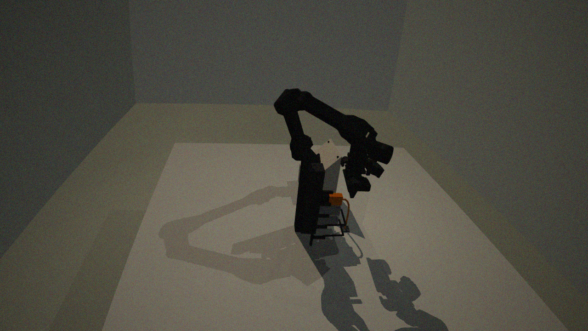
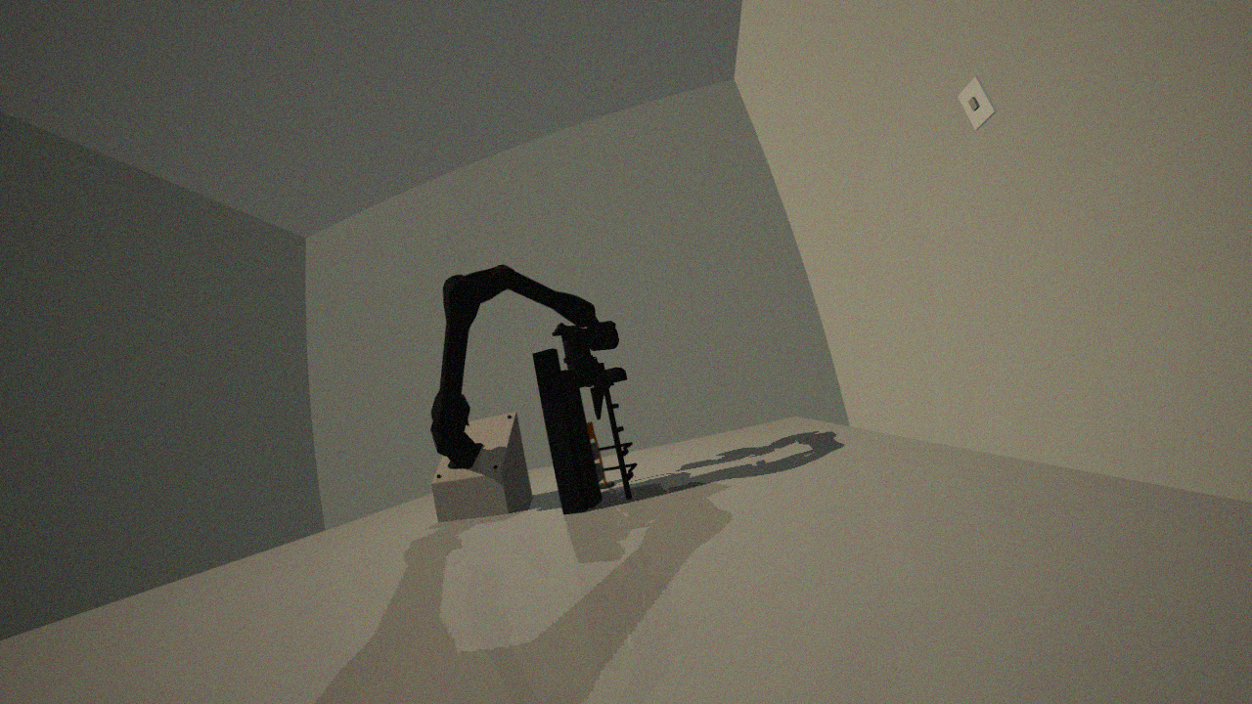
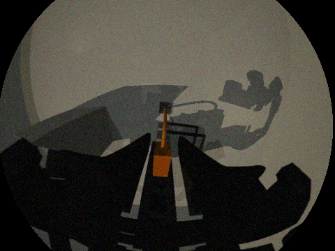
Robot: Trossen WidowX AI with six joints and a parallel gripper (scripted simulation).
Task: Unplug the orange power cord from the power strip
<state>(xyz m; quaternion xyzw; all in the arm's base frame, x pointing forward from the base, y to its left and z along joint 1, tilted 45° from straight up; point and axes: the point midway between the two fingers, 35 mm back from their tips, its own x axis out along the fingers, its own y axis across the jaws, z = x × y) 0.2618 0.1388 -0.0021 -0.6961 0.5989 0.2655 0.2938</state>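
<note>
Wrist view shows the orange plug point(image 3: 161, 166) sitting right in the gap between the two dark fingers of the end effector point(image 3: 163, 153), which is partly spread and pinches nothing, so it looks lined up to grab. Top view shows the plug plugged into the side of the tall black power strip point(image 1: 307, 201) standing on the counter point(image 1: 213, 197), with the end effector just above it and the orange cord point(image 1: 346, 209) hanging down beside.

A pale wedge-shaped mount block point(image 2: 490, 477) stands on the light table top point(image 1: 230, 197), behind and below the jaws. Black wire rack point(image 1: 329, 230) stands beneath the jaws. Small white wall plate point(image 2: 975, 103) sits high on the wall, well apart from the jaws.
</note>
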